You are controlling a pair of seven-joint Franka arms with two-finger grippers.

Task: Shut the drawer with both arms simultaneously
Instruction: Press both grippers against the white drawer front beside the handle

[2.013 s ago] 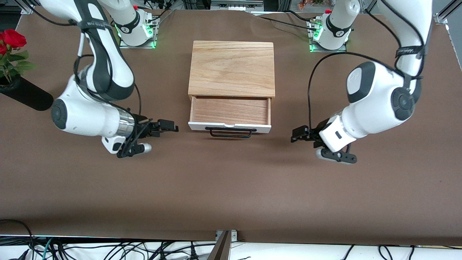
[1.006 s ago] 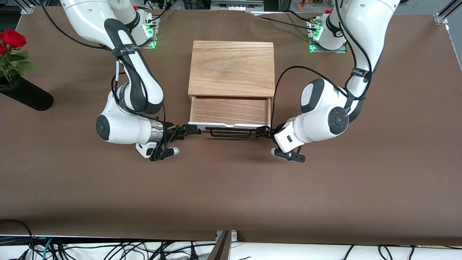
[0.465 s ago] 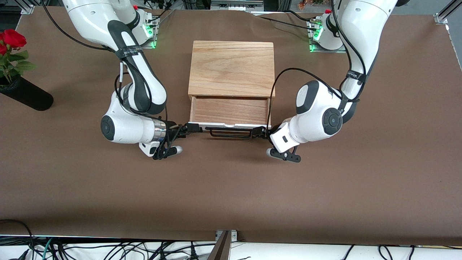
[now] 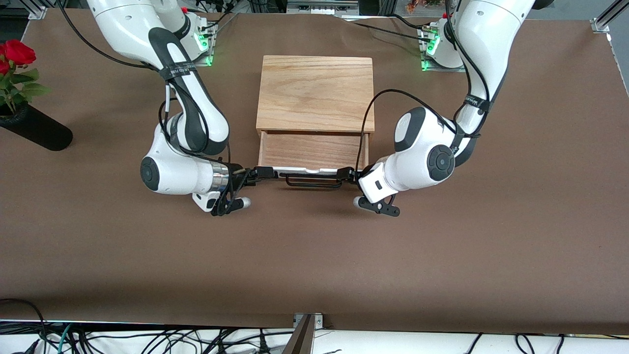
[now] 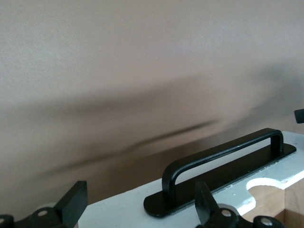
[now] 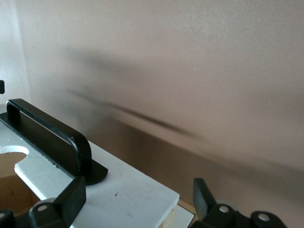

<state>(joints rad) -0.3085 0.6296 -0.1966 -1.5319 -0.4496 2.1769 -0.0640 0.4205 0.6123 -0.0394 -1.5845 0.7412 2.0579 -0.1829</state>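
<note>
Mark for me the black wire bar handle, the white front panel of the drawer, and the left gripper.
Black wire bar handle (image 4: 312,183), front view, middle of the bar.
White front panel of the light-wood drawer (image 6: 128,192), right wrist view, bare face beside the handle's foot.
Left gripper (image 4: 345,173), front view, black fingertips open at the panel's end.

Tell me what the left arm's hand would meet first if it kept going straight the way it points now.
Most likely the black wire handle on the drawer front. The left hand, fingers open, points mostly down at the white front panel. Depth is unclear, so it might pass just beside the handle.
</note>
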